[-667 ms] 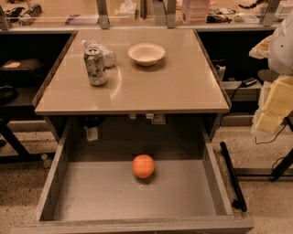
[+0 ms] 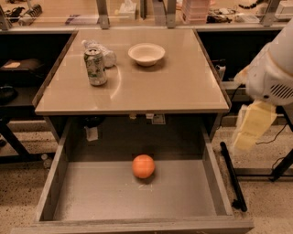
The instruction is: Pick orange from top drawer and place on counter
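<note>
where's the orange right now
Camera view: the orange lies mid-floor in the open top drawer, below the counter; the gripper hangs off to the right, outside the drawer.

speckled floor (image 2: 20, 185), cluttered bench (image 2: 59, 11) behind

The orange (image 2: 143, 166) lies in the open top drawer (image 2: 96, 199), before the counter (image 2: 183, 87). On the counter, a soda can (image 2: 95, 66) stands left of a bowl (image 2: 146, 54). The claw (image 2: 251, 132) hangs off to the counter's right.
</note>
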Controlling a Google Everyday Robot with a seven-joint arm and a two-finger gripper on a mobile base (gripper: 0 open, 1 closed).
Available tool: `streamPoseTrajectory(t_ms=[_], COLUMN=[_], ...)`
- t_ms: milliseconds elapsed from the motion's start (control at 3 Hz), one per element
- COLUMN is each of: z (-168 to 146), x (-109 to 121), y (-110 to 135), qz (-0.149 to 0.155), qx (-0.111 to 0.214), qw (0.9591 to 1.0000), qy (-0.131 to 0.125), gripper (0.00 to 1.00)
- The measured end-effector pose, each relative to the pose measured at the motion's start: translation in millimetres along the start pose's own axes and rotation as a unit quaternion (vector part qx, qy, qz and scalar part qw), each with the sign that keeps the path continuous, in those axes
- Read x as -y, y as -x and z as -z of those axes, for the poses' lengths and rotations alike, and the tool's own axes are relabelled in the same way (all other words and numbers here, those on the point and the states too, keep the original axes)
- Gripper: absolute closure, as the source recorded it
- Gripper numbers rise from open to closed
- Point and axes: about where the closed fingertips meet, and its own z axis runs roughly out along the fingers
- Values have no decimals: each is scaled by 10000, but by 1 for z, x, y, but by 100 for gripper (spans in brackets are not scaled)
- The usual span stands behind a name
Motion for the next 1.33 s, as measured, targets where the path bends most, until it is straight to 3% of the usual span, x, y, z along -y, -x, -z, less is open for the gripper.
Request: streamPoseTrajectory(t_ms=[667,1000,1333], z=[-127,-192,-262], x=[-75,-95,-58], y=[31,35,50], qz=[-12,19,-124], qx=[629,993,1393], qw=[9960,9920,9890], qy=[637,785,484], gripper=[0,0,0])
